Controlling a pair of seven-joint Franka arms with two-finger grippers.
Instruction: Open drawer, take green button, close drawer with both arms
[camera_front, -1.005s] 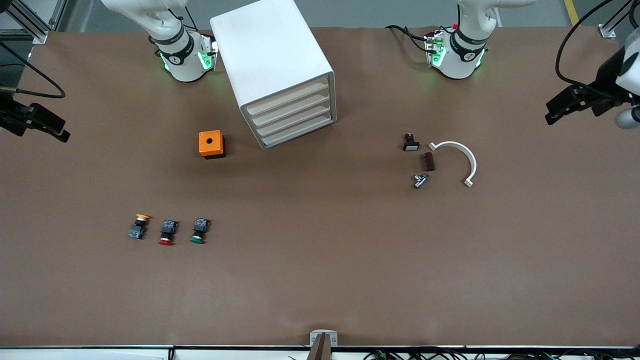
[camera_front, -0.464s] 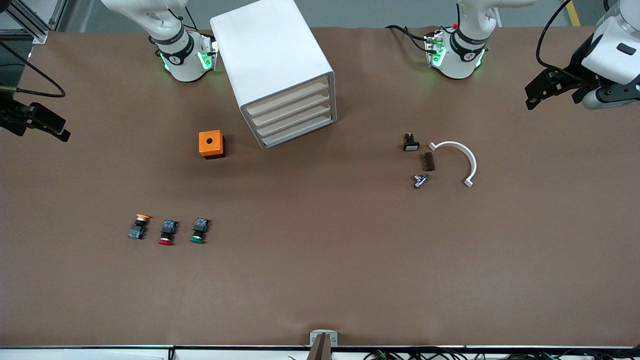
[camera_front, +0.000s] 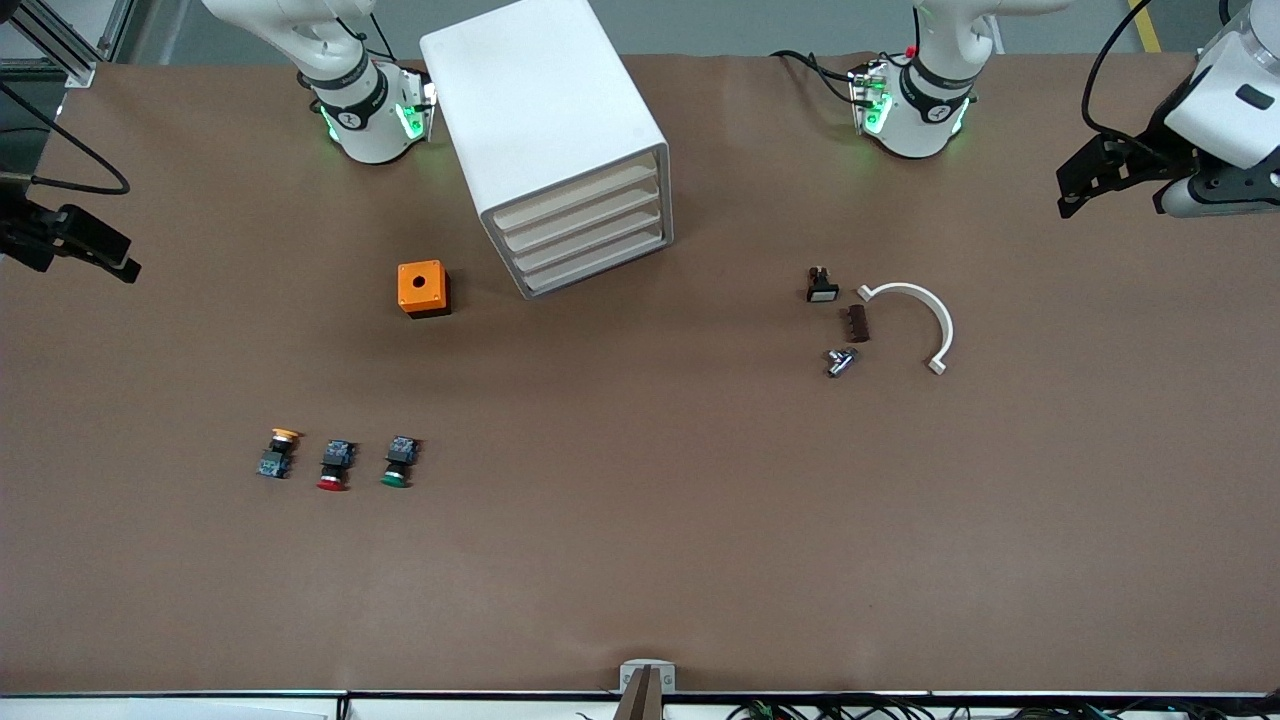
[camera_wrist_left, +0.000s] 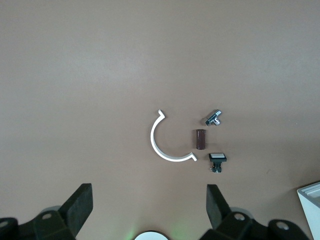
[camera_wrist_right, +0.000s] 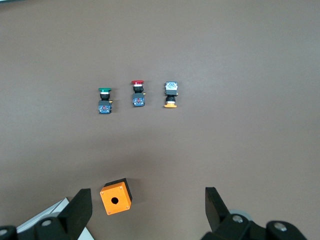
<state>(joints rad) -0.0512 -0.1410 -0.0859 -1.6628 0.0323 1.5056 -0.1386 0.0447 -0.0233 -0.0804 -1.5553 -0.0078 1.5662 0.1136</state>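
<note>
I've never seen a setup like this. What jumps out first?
A big white cabinet with four shut drawers stands between the arms' bases, an orange box beside it. Three small push buttons, the green-capped button among them, line up nearer the front camera. Both claws hang open over the table's ends.
</note>
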